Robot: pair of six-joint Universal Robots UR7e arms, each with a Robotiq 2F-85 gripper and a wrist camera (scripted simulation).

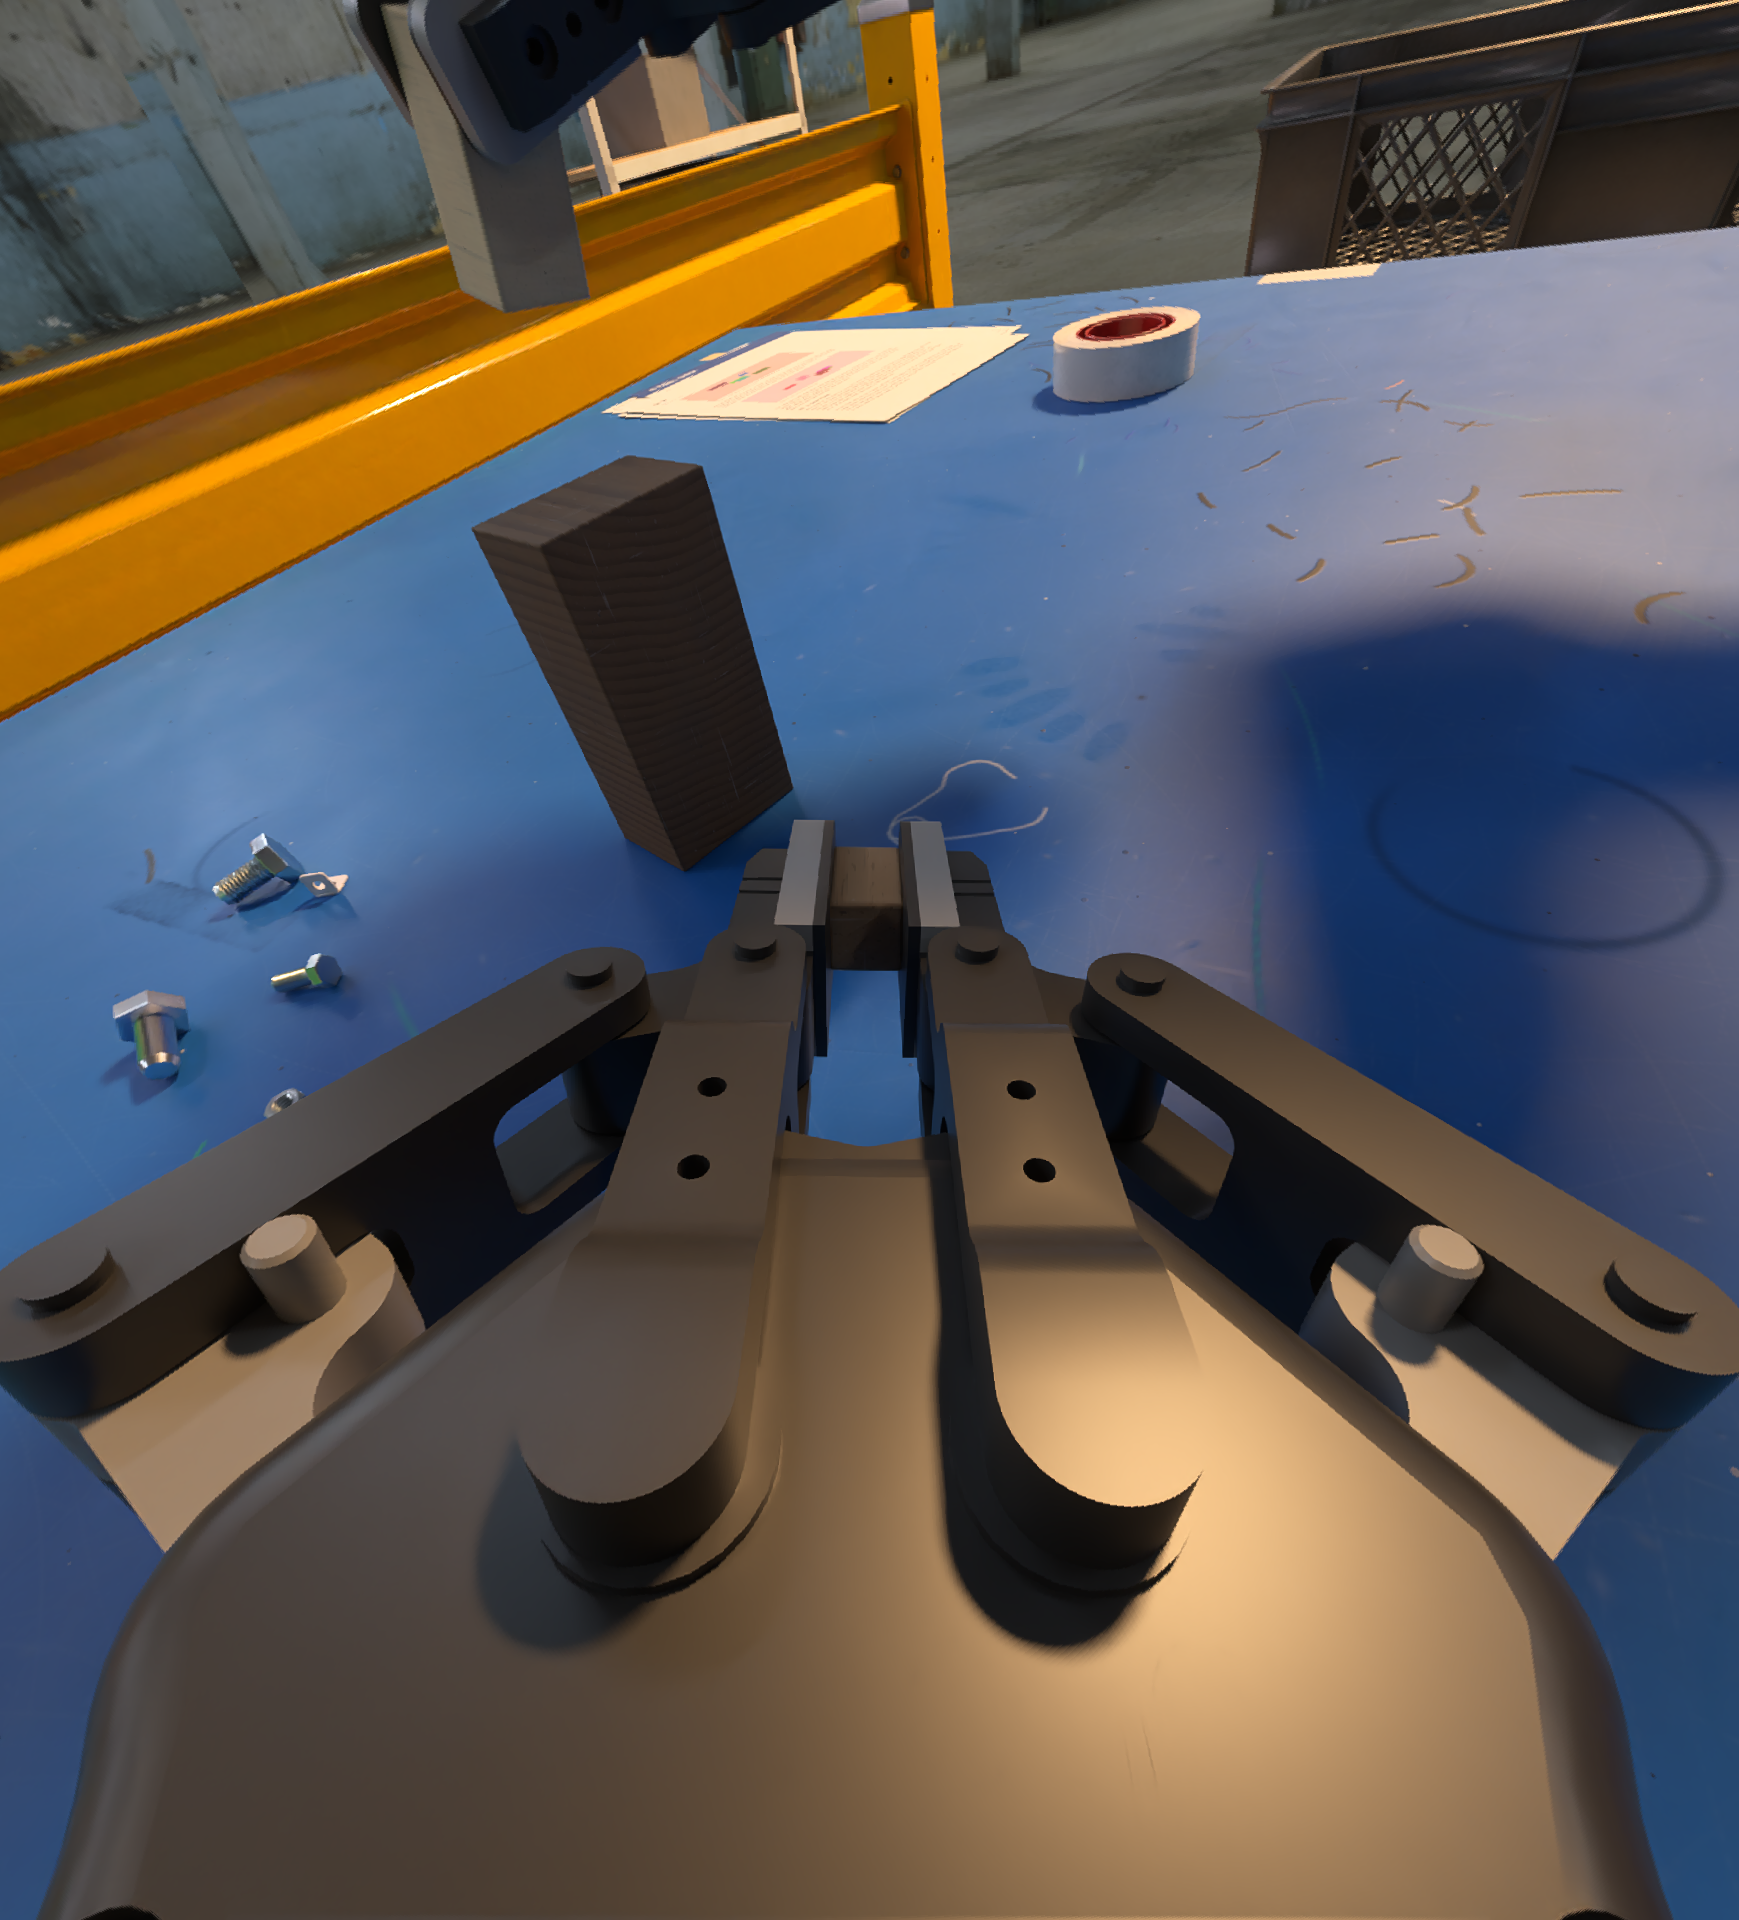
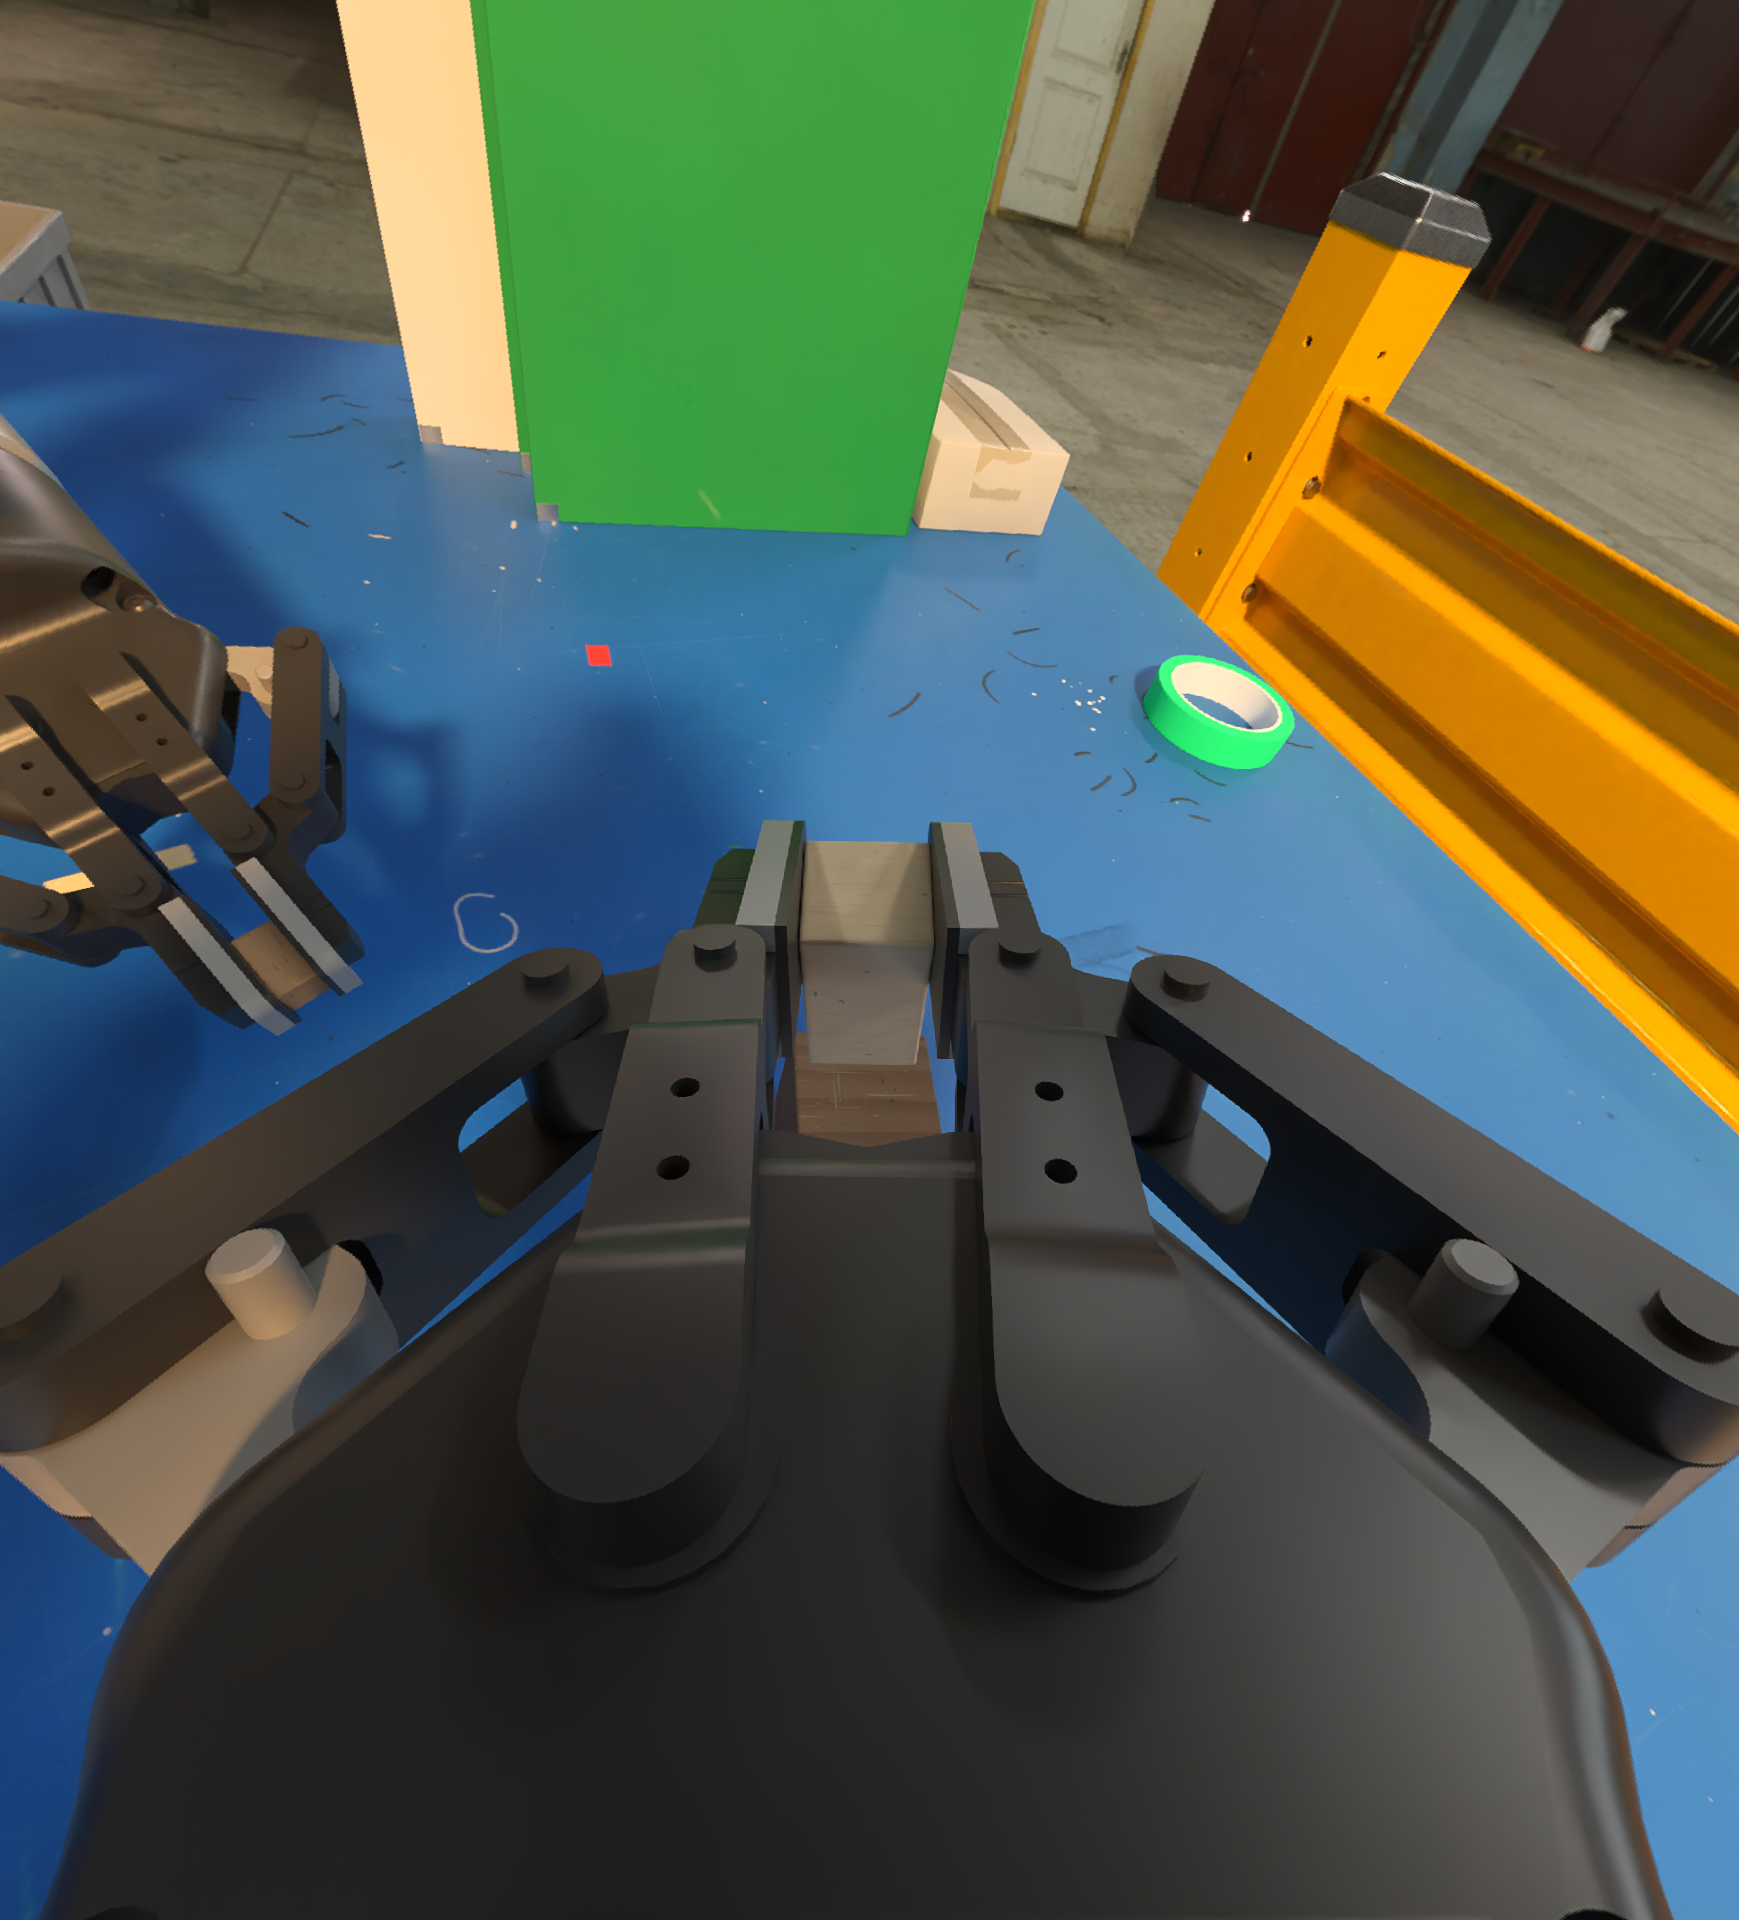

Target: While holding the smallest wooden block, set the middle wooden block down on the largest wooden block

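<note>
My left gripper [image 1: 865,883] is shut on the smallest wooden block [image 1: 863,902], a small tan cube held just above the blue table [image 1: 1156,644]. The largest wooden block [image 1: 636,665], dark brown, stands upright just ahead-left of it. My right gripper [image 2: 865,883] is shut on the middle wooden block [image 2: 865,935], which is pale. In the left wrist view this block [image 1: 517,218] hangs above the largest block, with a gap. In the right wrist view the largest block's top [image 2: 865,1101] shows just under it. The left gripper [image 2: 288,977] with its cube [image 2: 273,961] is at the left.
Several bolts [image 1: 153,1029] lie left of the largest block. Papers [image 1: 823,374] and a white tape roll [image 1: 1125,353] lie farther off. A green tape roll [image 2: 1218,712], a green panel [image 2: 740,260] and a cardboard box [image 2: 995,468] show. A yellow guard rail [image 2: 1519,665] borders the table.
</note>
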